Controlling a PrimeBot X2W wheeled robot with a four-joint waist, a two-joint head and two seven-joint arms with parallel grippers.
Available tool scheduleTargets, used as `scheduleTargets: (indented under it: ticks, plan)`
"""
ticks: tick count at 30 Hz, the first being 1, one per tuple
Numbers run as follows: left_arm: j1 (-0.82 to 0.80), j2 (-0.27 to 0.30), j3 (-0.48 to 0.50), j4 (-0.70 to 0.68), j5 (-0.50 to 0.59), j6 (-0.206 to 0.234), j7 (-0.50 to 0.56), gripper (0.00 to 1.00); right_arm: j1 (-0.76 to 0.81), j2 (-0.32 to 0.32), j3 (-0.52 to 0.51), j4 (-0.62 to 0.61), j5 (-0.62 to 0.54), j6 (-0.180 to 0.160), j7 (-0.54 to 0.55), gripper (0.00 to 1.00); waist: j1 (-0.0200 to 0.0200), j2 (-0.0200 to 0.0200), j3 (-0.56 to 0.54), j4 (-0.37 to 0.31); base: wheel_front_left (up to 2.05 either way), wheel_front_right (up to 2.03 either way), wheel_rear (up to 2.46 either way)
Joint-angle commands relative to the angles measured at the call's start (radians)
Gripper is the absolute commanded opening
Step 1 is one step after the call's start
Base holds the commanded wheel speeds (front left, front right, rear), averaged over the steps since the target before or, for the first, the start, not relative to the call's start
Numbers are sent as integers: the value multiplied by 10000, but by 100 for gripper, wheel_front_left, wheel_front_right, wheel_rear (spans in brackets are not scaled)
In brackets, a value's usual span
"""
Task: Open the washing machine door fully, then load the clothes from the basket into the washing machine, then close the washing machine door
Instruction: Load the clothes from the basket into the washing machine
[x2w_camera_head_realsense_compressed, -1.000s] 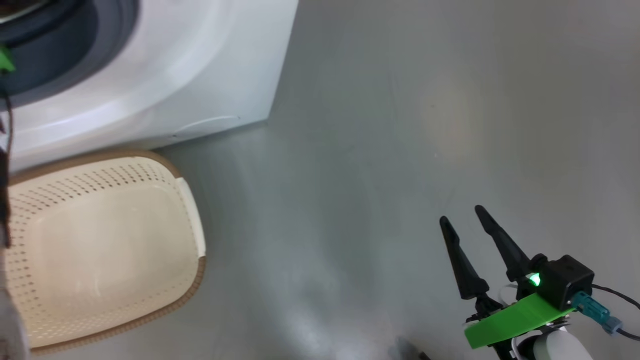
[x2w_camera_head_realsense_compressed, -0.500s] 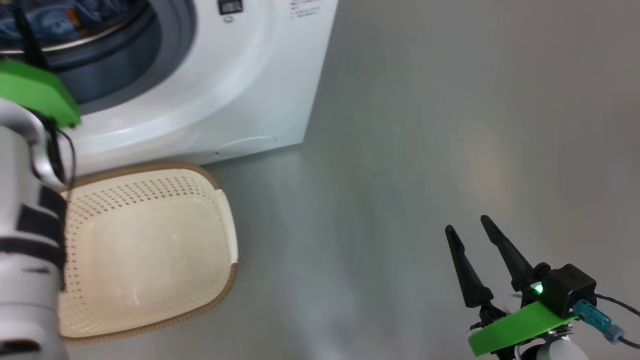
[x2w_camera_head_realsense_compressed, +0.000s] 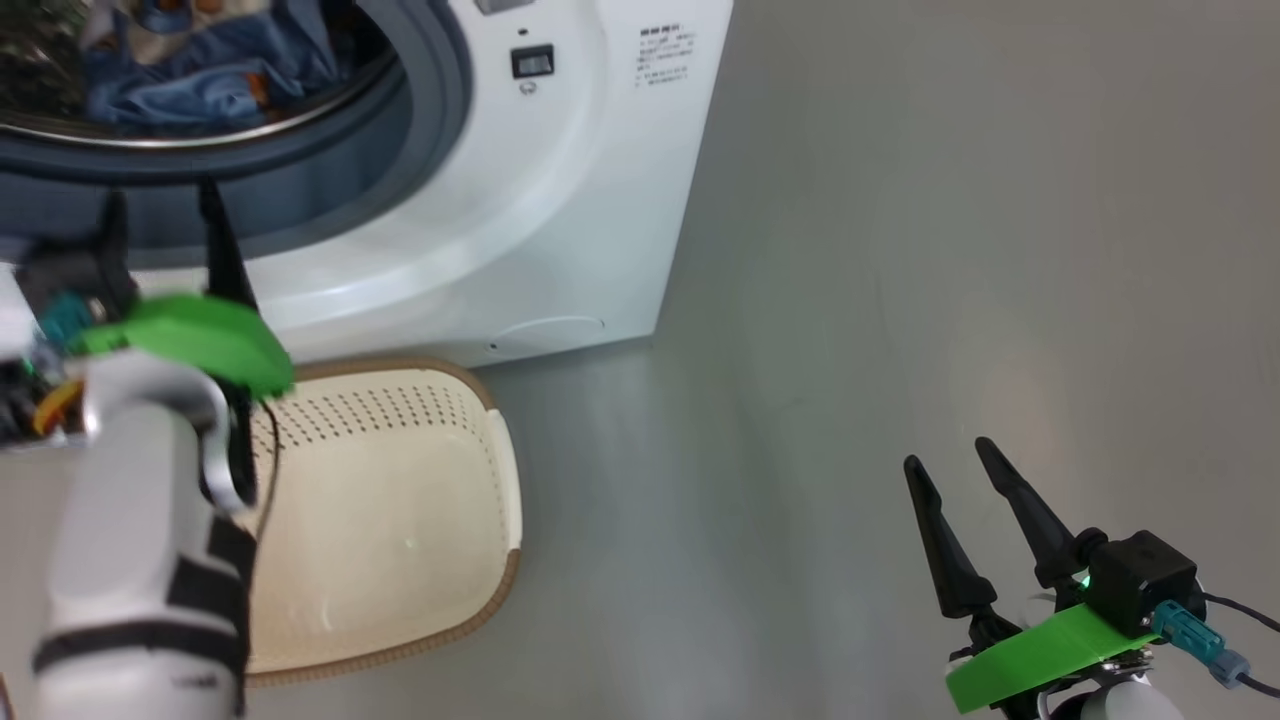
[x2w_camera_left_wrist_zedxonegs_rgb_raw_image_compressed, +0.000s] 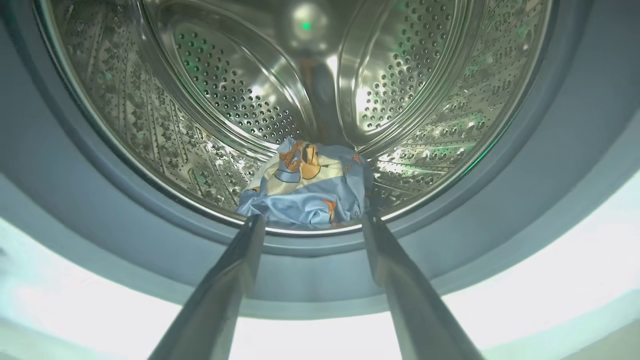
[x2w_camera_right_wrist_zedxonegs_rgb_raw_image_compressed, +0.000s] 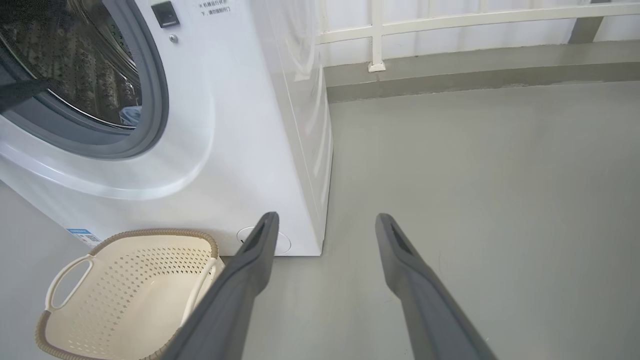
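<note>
Head view has the washing machine (x2w_camera_head_realsense_compressed: 560, 200) at 11 o'clock, and its round mouth stands uncovered. The clothes (x2w_camera_head_realsense_compressed: 200, 70), light blue fabric with orange prints, lie inside the steel drum (x2w_camera_left_wrist_zedxonegs_rgb_raw_image_compressed: 225, 100), behind the grey-blue gasket (x2w_camera_head_realsense_compressed: 430, 130). The basket (x2w_camera_head_realsense_compressed: 400, 520) stands on the grey floor (x2w_camera_head_realsense_compressed: 900, 250) at 7 o'clock, just beside the front of the machine, and part of its cream bottom is visible.

The left hand (x2w_camera_head_realsense_compressed: 160, 197) is at 9 o'clock, at the mouth of the machine. It is released, its two dark fingers are apart and grasp nothing, and they point at the lower part of the gasket. In the left wrist view the bundle rests on the bottom of the drum at 6 o'clock and shows between the two fingertips. I cannot tell if the tips touch the gasket.

The right hand (x2w_camera_head_realsense_compressed: 948, 453) is at 4 o'clock in the head view, over bare floor and well apart from the machine. It is also released, fingers spread and nothing between them. In the right wrist view the basket is at 7 o'clock, a blue label sticker (x2w_camera_right_wrist_zedxonegs_rgb_raw_image_compressed: 80, 234) is just above its rim, and a small round hatch (x2w_camera_right_wrist_zedxonegs_rgb_raw_image_compressed: 285, 242) is low on the machine front.
</note>
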Motion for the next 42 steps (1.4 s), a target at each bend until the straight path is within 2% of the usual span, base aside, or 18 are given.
scheduleTargets:
  ticks: [1, 7, 19, 30, 37, 42]
  plan:
    - [445, 250, 289, -476, -86, -83, -62, 100, 17, -98, 129, -152, -203, 16, -48, 100, 0, 0, -318, 166, 0, 0, 0]
    - [2038, -63, 420, -1373, -53, -264, -62, 100, 259, -184, -24, 17, -400, 16, -48, 100, 0, 0, -981, 523, 0, 0, 0]
    - [4889, -451, 408, -2946, -284, -300, -62, 100, 791, -162, -78, 44, -658, 16, -48, 100, 0, 0, -2161, 1251, 0, 0, 0]
    - [7087, -465, -200, -4697, -1031, -110, -62, 100, 1383, -322, -207, -88, -846, 16, -48, 100, 0, 0, -2911, 1401, 0, 0, 0]
    - [8137, -466, -272, -5608, -993, 45, -63, 100, 1675, -321, -290, -228, -985, 16, -48, 100, 0, 0, -3292, 1365, 0, 0, 0]
    - [8690, -466, -184, -6061, -935, -2, -63, 100, 1837, -280, -389, -349, -1079, 16, -48, 100, 0, 0, -3470, 1281, 0, 0, 0]
